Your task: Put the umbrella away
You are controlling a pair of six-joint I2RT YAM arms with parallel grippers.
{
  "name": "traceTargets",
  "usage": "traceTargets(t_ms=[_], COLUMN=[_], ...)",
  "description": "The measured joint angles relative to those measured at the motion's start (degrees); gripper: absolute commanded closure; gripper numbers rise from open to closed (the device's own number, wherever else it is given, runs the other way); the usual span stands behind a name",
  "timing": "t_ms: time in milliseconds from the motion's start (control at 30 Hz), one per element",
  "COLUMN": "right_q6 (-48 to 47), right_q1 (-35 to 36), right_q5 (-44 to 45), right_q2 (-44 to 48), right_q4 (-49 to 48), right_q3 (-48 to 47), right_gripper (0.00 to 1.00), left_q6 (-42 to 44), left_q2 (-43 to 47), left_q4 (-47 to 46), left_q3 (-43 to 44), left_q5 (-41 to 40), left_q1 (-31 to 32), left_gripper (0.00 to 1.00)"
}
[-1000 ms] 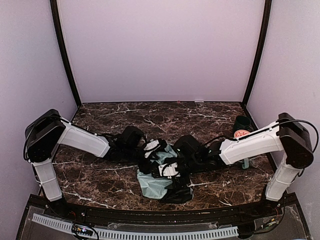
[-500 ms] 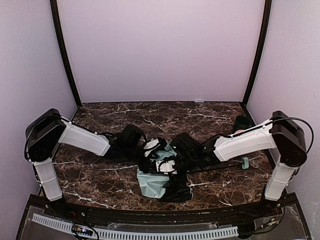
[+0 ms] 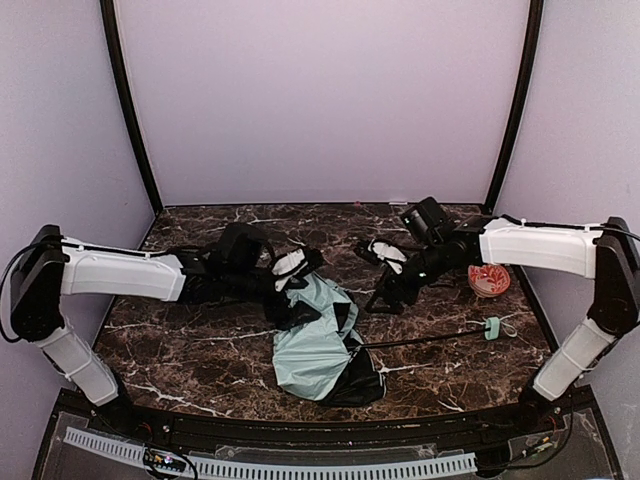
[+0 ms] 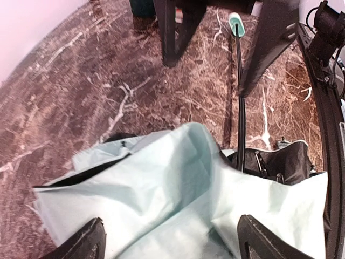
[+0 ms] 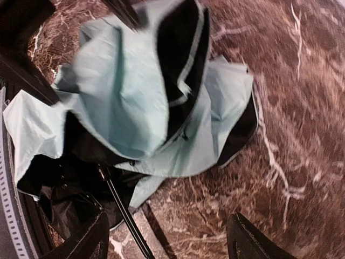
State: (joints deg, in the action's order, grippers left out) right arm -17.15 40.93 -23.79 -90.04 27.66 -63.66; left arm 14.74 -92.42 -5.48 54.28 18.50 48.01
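The umbrella lies crumpled by the worktop's front edge, handle toward the right edge. My left claw is wide open over its cloth, holding nothing. Farther back, my right claw is open, empty too.

Your left arm and right arm wear glossy white plastic shells on long links, bulky black joint housings at the shoulders, thin black cables alongside, and matte black fingers with rounded tips.
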Motion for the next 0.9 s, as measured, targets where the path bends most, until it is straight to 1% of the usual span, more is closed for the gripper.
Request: traceTargets(t_ms=[67, 167, 333, 367, 433, 500, 533, 633, 800, 900], right_q6=[2.82, 4.46, 5.03, 4.83, 4.61, 4.26, 4.63, 4.09, 2.67, 3.61], right_q1=[-1.84, -1.81, -1.44, -1.44, -1.46, -1.40, -1.29, -1.09, 0.42, 0.66], right_q5=[-0.76, -2.58, -3.50, -4.02, -5.64, -6.25, -6.36, -7.17, -7.02, -3.91], right_q2=[-0.42, -2.51, -12.57, -13.88, -14.32, -14.69, -15.04, -15.76, -14.71, -11.06], right_q4=[2.43, 5.77, 10.49, 11.08, 11.23, 11.43, 11.54, 11.34, 9.64, 6.93], right_q3=[0.85, 1.40, 0.50, 0.50, 0.24, 0.26, 0.26, 0.31, 0.81, 1.95], right_gripper=[0.23, 0.24, 0.28, 0.30, 0.40, 0.53, 0.63, 0.81, 1.00, 1.00], left_q6=[0.35, 1.84, 4.09, 4.37, 4.42, 4.55, 4.70, 5.25, 6.49, 6.75], left_q2=[2.56, 6.03, 8.48, 8.68, 8.92, 8.94, 8.94, 8.59, 5.44, 3.23], left_q4=[1.29, 3.48, 7.39, 8.11, 9.09, 9.29, 9.53, 10.19, 10.69, 11.98], left_q3=[0.00, 0.00, 0.07, 0.07, 0.07, -0.02, -0.04, -0.07, -0.07, -0.07], left_q5=[-0.46, -2.38, -3.02, -2.86, -2.36, -2.03, -2.03, -2.27, -2.62, -2.97], left_q1=[0.24, 1.81, 6.45, 7.10, 7.58, 8.02, 8.17, 9.11, 10.14, 10.36], left_gripper=[0.13, 0.13, 0.15, 0.15, 0.15, 0.17, 0.18, 0.24, 0.35, 0.46])
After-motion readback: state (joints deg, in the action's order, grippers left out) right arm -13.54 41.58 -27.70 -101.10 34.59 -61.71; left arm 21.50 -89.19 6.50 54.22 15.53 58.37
